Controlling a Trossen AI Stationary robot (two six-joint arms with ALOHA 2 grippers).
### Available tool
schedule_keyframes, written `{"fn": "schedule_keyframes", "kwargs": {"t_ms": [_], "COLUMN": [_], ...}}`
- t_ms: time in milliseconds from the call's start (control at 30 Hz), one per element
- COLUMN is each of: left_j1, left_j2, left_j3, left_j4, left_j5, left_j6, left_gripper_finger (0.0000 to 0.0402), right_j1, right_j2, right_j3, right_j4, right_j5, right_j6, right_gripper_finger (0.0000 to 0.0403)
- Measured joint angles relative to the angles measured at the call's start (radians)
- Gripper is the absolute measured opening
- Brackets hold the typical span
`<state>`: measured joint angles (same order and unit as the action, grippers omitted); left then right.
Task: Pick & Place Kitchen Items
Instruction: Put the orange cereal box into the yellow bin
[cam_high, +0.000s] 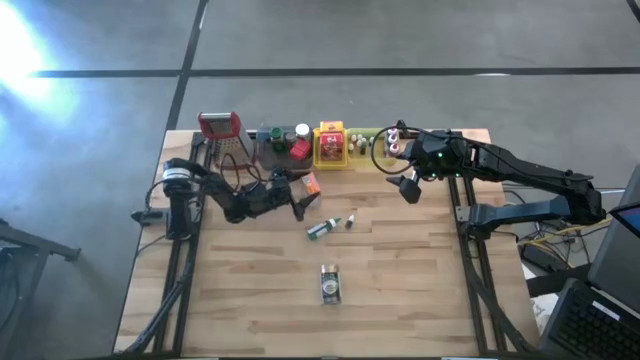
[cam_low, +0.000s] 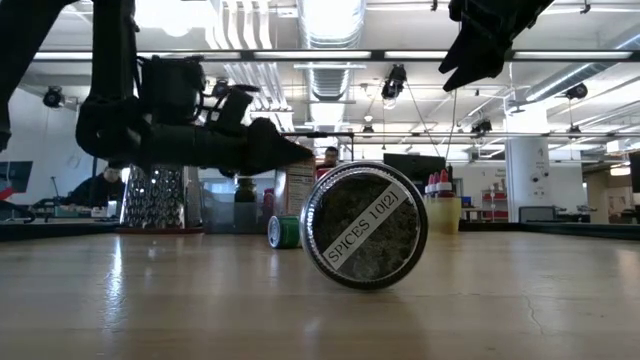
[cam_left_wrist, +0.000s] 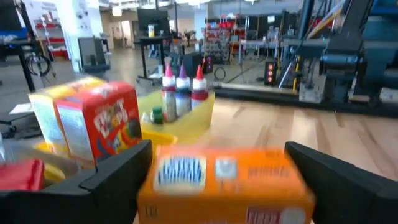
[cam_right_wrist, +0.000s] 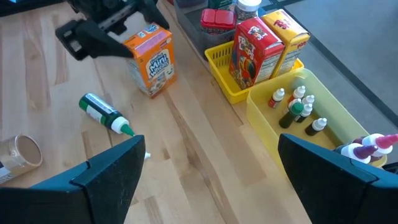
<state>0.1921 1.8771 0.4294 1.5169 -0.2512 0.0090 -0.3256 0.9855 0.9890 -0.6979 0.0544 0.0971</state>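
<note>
An orange box (cam_high: 311, 183) stands upright on its base on the table, just in front of the trays. My left gripper (cam_high: 298, 197) reaches level from the table's left, and its fingers (cam_left_wrist: 118, 171) stand wide apart on either side of the box (cam_left_wrist: 224, 183). My right gripper (cam_high: 407, 186) hangs open high over the table by the yellow trays, with nothing between its fingers (cam_right_wrist: 112, 168). Lying loose on the wood are a green-capped bottle (cam_high: 320, 228), a tiny bottle (cam_high: 350, 221) and a round spice tin (cam_high: 330, 283), the tin on its side. My left gripper has its fingers at the orange box's two opposite sides (cam_left_wrist: 155, 180), near its top, coming level from the table's left. Whether they touch the box I cannot tell. The box stands upright with its base on the table (cam_right_wrist: 152, 62).
Along the far edge stand a red-topped grater (cam_high: 222, 130), a grey tray (cam_high: 272, 152) with jars, a yellow tray (cam_right_wrist: 217, 59) with small cartons and a yellow-green tray (cam_right_wrist: 323, 149) with tiny bottles. The table's near half holds only the spice tin (cam_low: 365, 225).
</note>
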Motion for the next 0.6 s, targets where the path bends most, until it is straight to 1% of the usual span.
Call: {"fn": "schedule_keyframes", "kwargs": {"t_ms": [167, 233, 333, 467, 600], "left_j1": [0.0, 0.0, 0.0, 0.0, 0.0], "left_j2": [-0.106, -0.162, -0.254, -0.385, -0.533], "left_j3": [-0.006, -0.008, -0.009, -0.009, -0.009], "left_j4": [0.0, 0.0, -0.033, -0.167, -0.385], "left_j5": [0.019, 0.047, 0.114, 0.191, 0.231], "left_j6": [0.001, 0.0, -0.003, 0.008, 0.069], "left_gripper_finger": [0.0365, 0.0365, 0.0365, 0.0365, 0.0365], "right_j1": [0.0, 0.0, 0.0, 0.0, 0.0], "right_j2": [0.0, 0.0, 0.0, 0.0, 0.0], "right_j3": [0.0, 0.0, 0.0, 0.0, 0.0], "right_j4": [0.0, 0.0, 0.0, 0.0, 0.0], "right_j5": [0.0, 0.0, 0.0, 0.0, 0.0], "right_j6": [0.0, 0.0, 0.0, 0.0, 0.0], "right_gripper_finger": [0.0364, 0.0364, 0.0364, 0.0364, 0.0364]}}
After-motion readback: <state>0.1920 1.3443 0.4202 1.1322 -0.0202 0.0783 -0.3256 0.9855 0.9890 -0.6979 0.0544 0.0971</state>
